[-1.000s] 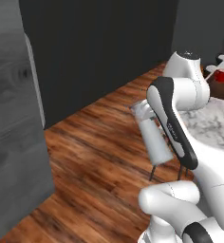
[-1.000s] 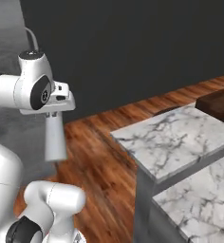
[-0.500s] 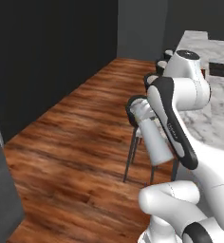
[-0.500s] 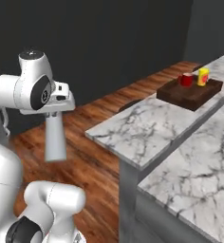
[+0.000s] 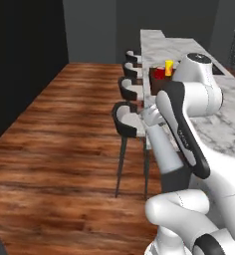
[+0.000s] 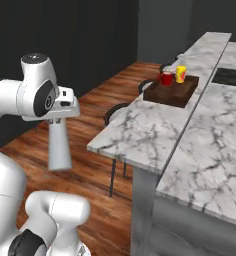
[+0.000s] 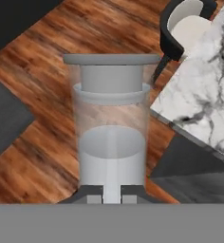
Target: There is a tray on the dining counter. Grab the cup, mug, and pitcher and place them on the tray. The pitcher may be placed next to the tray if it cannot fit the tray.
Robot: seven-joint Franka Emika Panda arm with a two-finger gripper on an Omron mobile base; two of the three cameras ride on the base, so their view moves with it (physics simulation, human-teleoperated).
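The claw (image 7: 112,193) is pinching the pitcher (image 7: 112,126), which is hanging from it over the wooden floor (image 5: 64,129), off the near end of the bench (image 6: 155,127). Seen from the right base camera, the pale cylinder (image 6: 59,145) is pointing down beside the arm. Dark stools (image 5: 128,122) are lining the bench's side. Farther along the marble top, the tray (image 6: 172,91) is sitting with the mug (image 6: 166,78) and the cup (image 6: 181,74) standing side by side at its far end.
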